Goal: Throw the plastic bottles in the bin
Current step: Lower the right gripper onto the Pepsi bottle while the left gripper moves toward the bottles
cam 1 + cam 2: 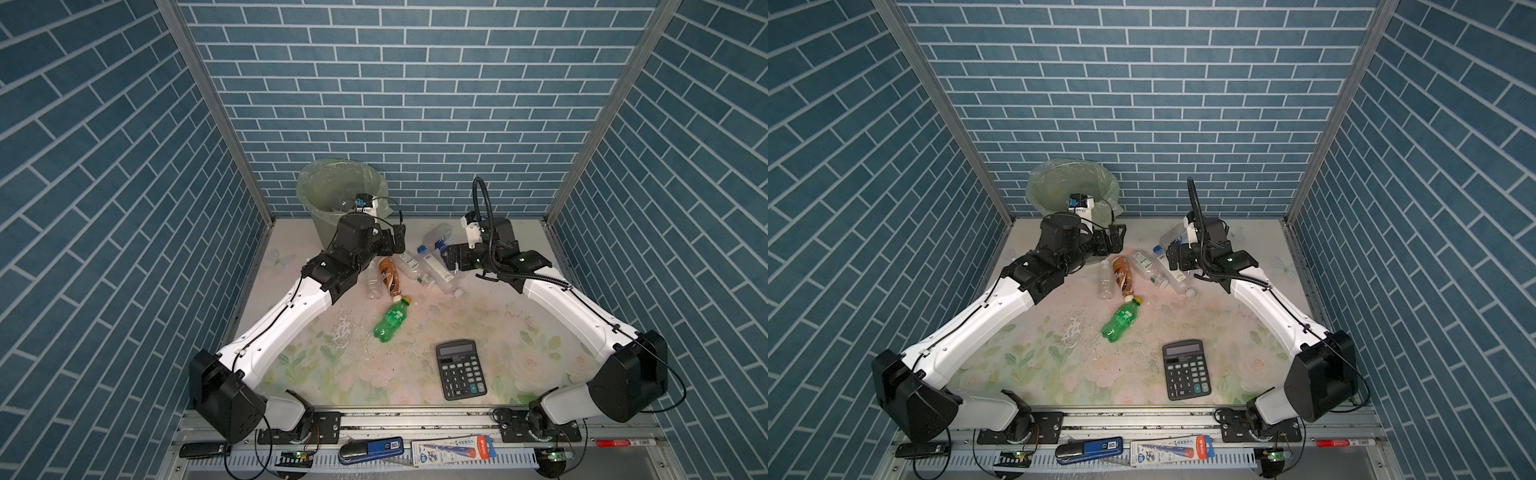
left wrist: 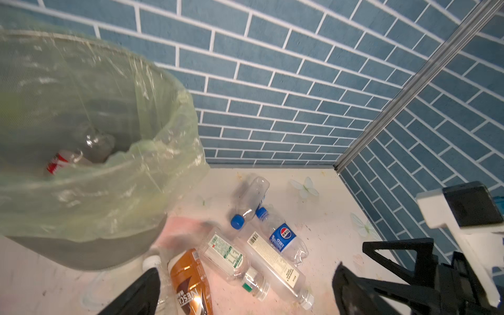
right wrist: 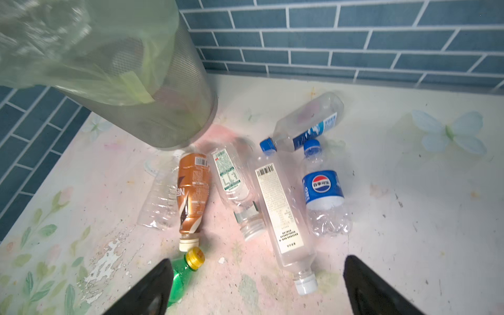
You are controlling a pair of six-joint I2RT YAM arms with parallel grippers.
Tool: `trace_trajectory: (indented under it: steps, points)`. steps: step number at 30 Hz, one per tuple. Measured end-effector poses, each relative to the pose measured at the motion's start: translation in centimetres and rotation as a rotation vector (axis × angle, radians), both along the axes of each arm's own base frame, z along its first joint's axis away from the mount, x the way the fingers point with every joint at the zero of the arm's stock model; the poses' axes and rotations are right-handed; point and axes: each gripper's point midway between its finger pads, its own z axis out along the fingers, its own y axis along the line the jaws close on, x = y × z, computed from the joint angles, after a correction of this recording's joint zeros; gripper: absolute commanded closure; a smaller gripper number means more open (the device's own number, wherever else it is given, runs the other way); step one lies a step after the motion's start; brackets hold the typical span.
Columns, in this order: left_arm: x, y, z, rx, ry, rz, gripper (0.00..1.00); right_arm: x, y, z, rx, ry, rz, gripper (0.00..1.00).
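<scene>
The bin, lined with a pale green bag, stands at the back left; inside it lie a red-labelled bottle and a clear one. Several plastic bottles lie on the table before it: a brown one, a green one, a clear white-labelled one, a blue Pepsi-labelled one and a blue-capped one. My left gripper hangs open beside the bin, above the brown bottle. My right gripper is open over the clear bottles, empty.
A black calculator lies at the front right of the floral table. Blue brick walls close in the back and both sides. A blue stapler and a pen pack lie on the front rail.
</scene>
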Motion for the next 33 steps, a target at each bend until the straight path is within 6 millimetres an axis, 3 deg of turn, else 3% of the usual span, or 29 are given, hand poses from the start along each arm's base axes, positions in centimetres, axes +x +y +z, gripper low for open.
trace_trajectory:
  steps: [6, 10, 13, 20, 26, 33]
  points:
    - [-1.5, -1.2, -5.6, -0.026, 0.130, -0.021, 0.01, 2.5, -3.2, -4.8, -0.023, 0.120, -0.106, 0.11]
    - [-2.3, -3.1, -6.0, -0.077, 0.159, -0.064, 0.01, 4.0, -5.2, -9.2, -0.054, 0.229, -0.157, 0.15]
    - [-2.2, -4.2, -6.4, -0.112, 0.176, -0.085, 0.01, 5.0, -5.5, -11.7, -0.076, 0.300, -0.168, 0.19]
    - [-1.9, -5.6, -8.9, -0.125, 0.244, -0.101, 0.01, 7.0, -4.3, -12.7, -0.067, 0.325, -0.137, 0.23]
    - [-1.8, -5.7, -8.9, -0.132, 0.244, -0.101, 0.01, 8.5, -3.6, -13.4, -0.066, 0.332, -0.126, 0.29]
    - [-1.8, -5.7, -9.1, -0.129, 0.247, -0.101, 0.01, 8.4, -3.7, -15.6, -0.086, 0.380, -0.129, 0.31]
